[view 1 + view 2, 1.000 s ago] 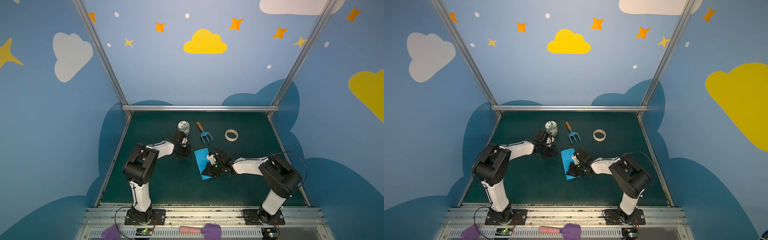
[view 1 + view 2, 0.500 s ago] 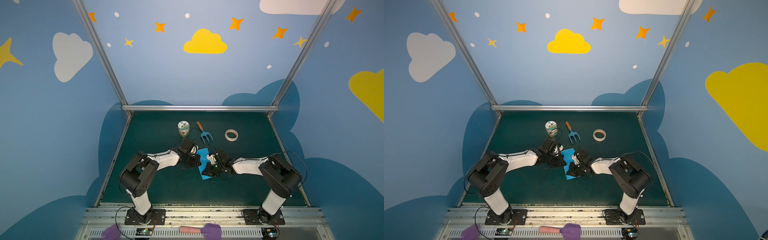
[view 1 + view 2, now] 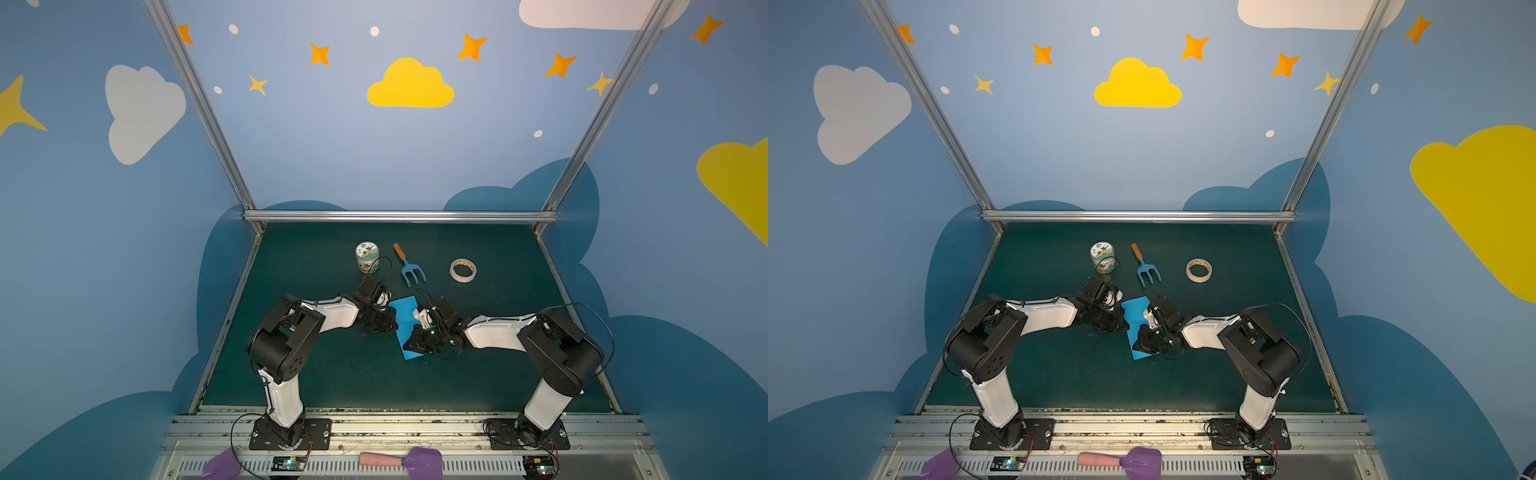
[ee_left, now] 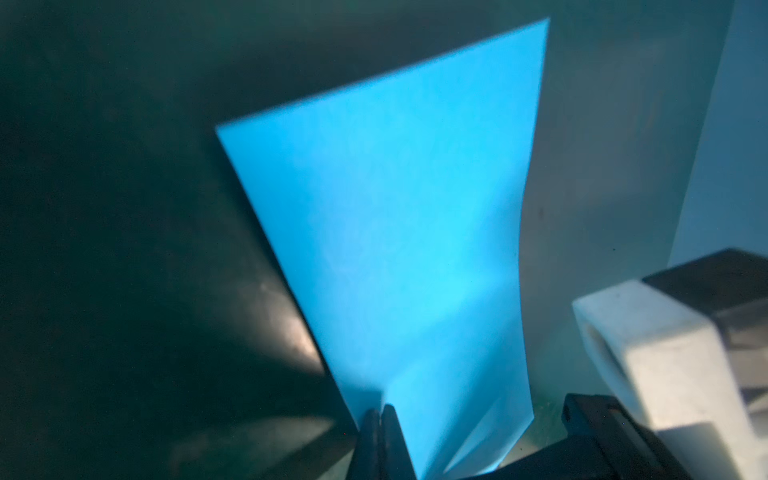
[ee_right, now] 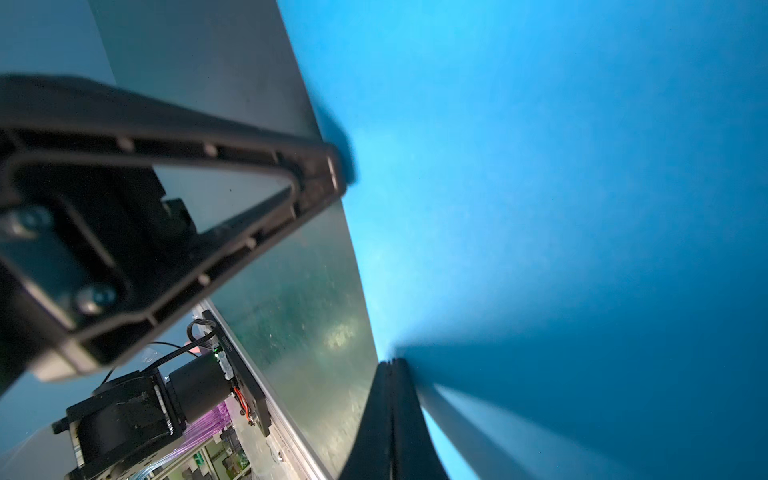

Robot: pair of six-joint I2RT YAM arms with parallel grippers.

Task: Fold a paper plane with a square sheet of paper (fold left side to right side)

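Swung over from beside the jar (image 3: 367,257), the left gripper (image 3: 390,327) now meets the left edge of the square sheet of paper (image 3: 402,316), just below centre in both top views. Plain sky-blue, it shows as a narrow strip, long axis running top to bottom of frame. Left gripper and right gripper (image 5: 390,370) rest their tips on it, jaws fully closed, gripping nothing. Jar label too small to read.

One paper sheet (image 3: 403,311), one jar (image 3: 367,257), one fork (image 3: 409,269), one tape roll (image 3: 462,270), two arms: left (image 3: 332,314), right (image 3: 498,332).
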